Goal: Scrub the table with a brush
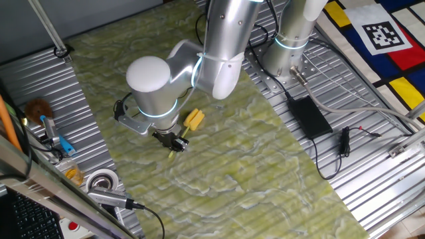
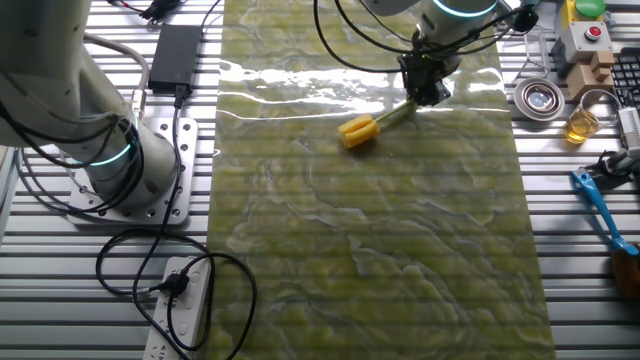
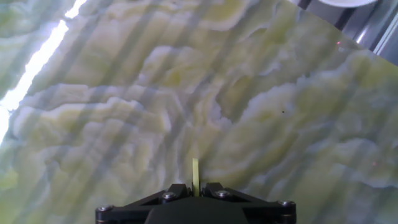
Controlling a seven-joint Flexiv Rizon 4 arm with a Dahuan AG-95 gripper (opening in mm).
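The brush lies on the green-yellow marbled table (image 1: 252, 166). Its chunky yellow head (image 1: 193, 119) points away from my gripper, and its thin yellow-green handle runs back into the fingers. My gripper (image 1: 174, 141) is low over the table and shut on the handle. In the other fixed view the head (image 2: 359, 131) lies left of the gripper (image 2: 424, 92). In the hand view only the tip of the handle (image 3: 195, 174) sticks out between the black fingers (image 3: 177, 190); the head is out of view there.
A brown fuzzy brush (image 1: 38, 108) and a blue-handled tool (image 1: 56, 136) lie on the ribbed grey panel at the left, with a tape roll (image 1: 101, 180) and a small jar (image 1: 73, 175). A black power brick (image 1: 308, 116) and cables lie at the right.
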